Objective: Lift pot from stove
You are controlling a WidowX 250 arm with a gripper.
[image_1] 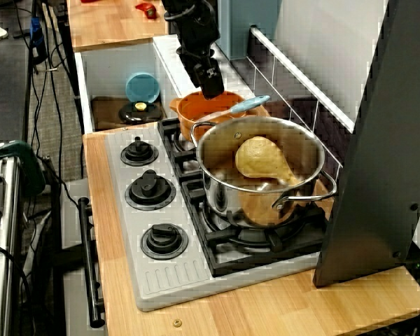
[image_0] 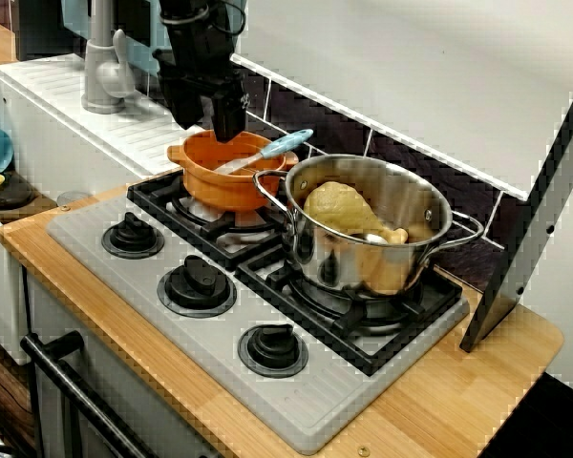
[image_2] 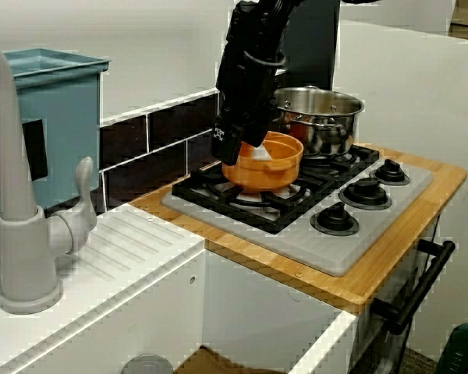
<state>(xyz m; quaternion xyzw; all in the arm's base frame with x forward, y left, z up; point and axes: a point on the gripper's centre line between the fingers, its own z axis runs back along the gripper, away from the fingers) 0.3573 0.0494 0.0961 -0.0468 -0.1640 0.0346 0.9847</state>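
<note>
The orange pot looks like light, stiff plastic, resting on the stove. The gripper is open at its back rim, a sensible place to hold, though the spoon inside may slide.

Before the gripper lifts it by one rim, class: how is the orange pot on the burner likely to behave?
The orange pot looks like thin plastic, so it is probably light and fairly stiff. The gripper is at its back rim only, so it may tilt forward as it rises. The blue-handled utensil lies loose inside, its handle over the rim, and could slide or drop out.
</note>
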